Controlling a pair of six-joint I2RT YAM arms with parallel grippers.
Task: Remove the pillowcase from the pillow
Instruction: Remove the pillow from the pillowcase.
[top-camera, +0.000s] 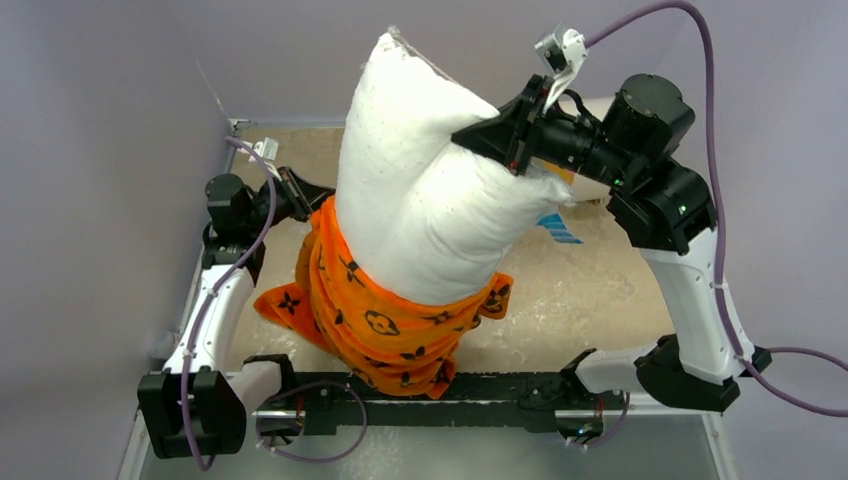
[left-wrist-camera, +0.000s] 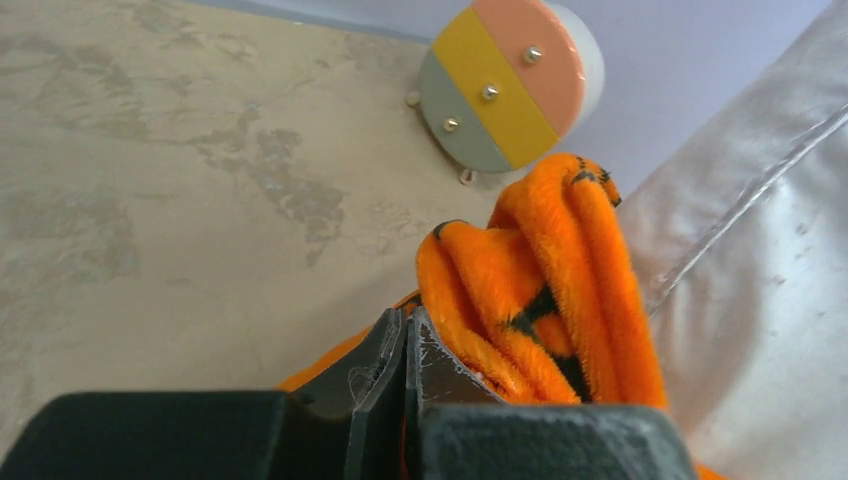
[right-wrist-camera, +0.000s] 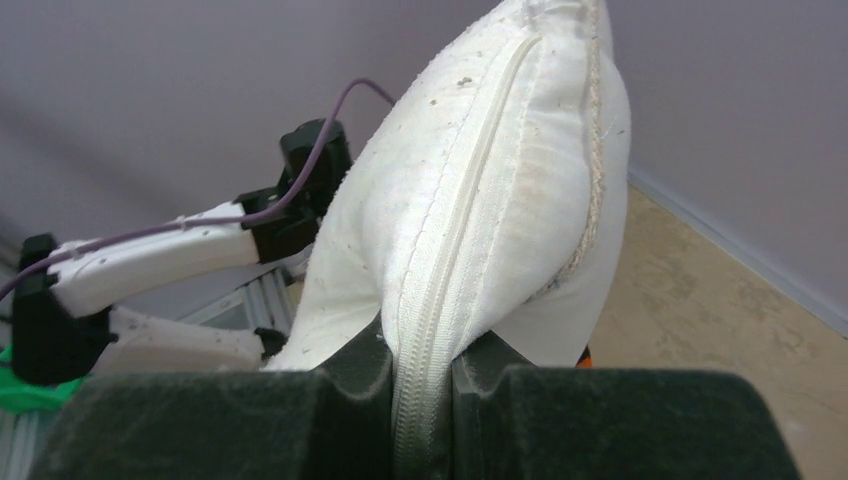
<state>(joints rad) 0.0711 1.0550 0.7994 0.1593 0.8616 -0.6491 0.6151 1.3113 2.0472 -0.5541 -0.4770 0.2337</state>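
Honestly, my left claw thinly pinching the pillowcase, or right claw clamping the pillow seam, may slip under pull.

The left arm rises from its base along the left side, then bends at the elbow and reaches low toward the right. The left gripper has its jaws pressed flat together. The right arm stands tall with its elbow high and its forearm stretched level to the left. The right gripper is clamped on the zipper seam of the pillow.
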